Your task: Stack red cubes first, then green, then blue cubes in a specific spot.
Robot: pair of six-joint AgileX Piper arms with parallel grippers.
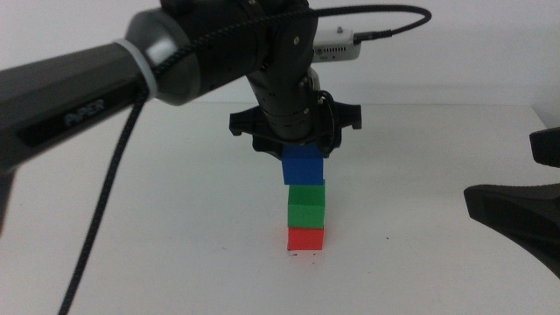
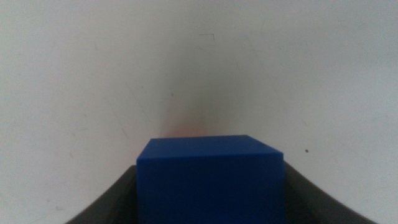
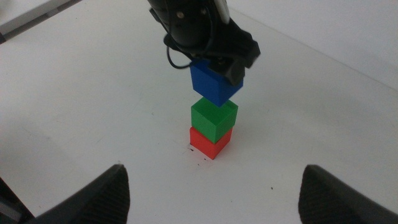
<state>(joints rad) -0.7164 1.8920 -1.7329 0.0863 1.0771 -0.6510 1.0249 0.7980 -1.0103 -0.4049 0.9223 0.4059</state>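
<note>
- While the left gripper (image 1: pixel 304 156) hangs in the middle of the frame, its fingers are closed on the blue cube (image 1: pixel 303 168); the cube sits just over the green cube (image 1: pixel 306 206), and I cannot tell if the two touch
- the green cube rests on the red cube (image 1: pixel 305 238), and the red cube stands on the white surface (image 1: pixel 175 227) at the specific spot (image 1: pixel 304 255), low in the middle of the frame, with tiny black specks by its foot
- the right gripper (image 3: pixel 214 193) waits at the right edge of the middle view, its fingers wide apart and holding nothing
- the blue cube looks small, hard and light, I think; its smooth flat sides are the best place to hold, and the fingers grip it near the top
- a cube has no long side; the blue one is upright but turned a bit, so its corners do not quite line up with the green one; the tower is thin and may tip from a bump.
</note>
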